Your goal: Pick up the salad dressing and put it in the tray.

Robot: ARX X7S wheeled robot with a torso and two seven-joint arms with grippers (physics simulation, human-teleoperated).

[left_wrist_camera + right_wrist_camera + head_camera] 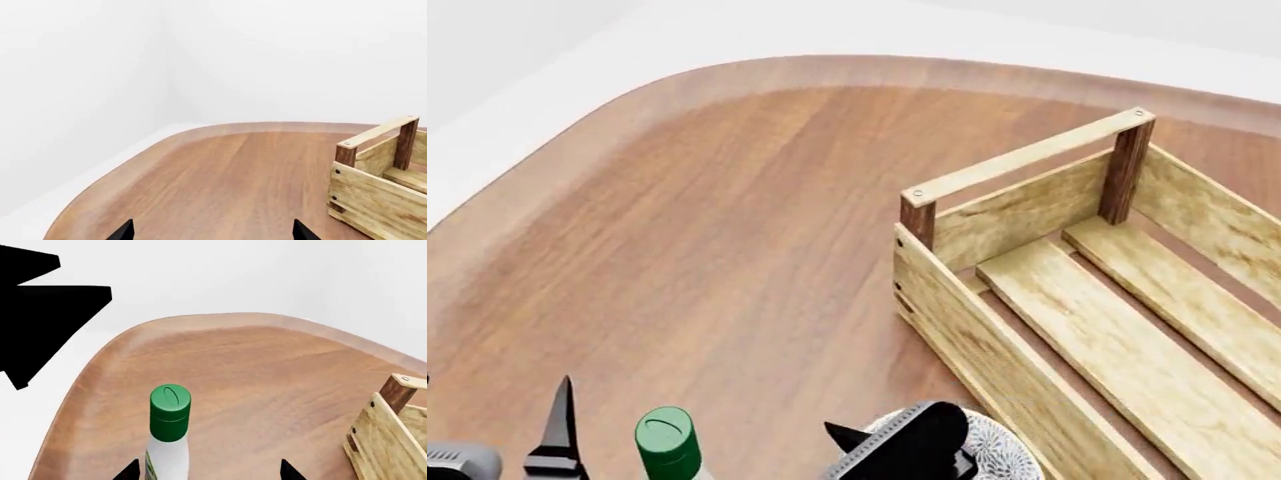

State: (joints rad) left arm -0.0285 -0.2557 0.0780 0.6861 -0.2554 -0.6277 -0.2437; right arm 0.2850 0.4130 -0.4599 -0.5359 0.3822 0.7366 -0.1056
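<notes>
Salad dressing [669,442] is outside the tray [964,330], upright, off the tray's long outer wall on the open-table side and apart from it. Only its green ribbed cap and the top of the whitish neck show in the head view. The bottle's base is cut off in every view, so can't tell if it sits on the table [721,230] or is raised. In the right wrist view the salad dressing [167,430] stands between the right gripper [210,472] tips. The fingers are spread wide, with the bottle close to one fingertip [130,471] and a clear gap to the other; contact with the near tip can't be told. In the head view the right gripper [905,445] shows as a dark body between the bottle and the tray wall, overlapping a white-grey patterned bowl [1004,452] that lies just beside that wall. Left gripper [213,232] fingers are also spread wide with only bare table between them. The tray [377,187] corner with a dark post and top rail sits off to one side, apart from the tips. In the head view one left gripper [558,435] finger points up on the far side of the bottle from the tray, near the bottle but not touching. Tray interior shows only slats. A black silhouette [40,305] fills a corner of the right wrist view, and what it is can't be told.
</notes>
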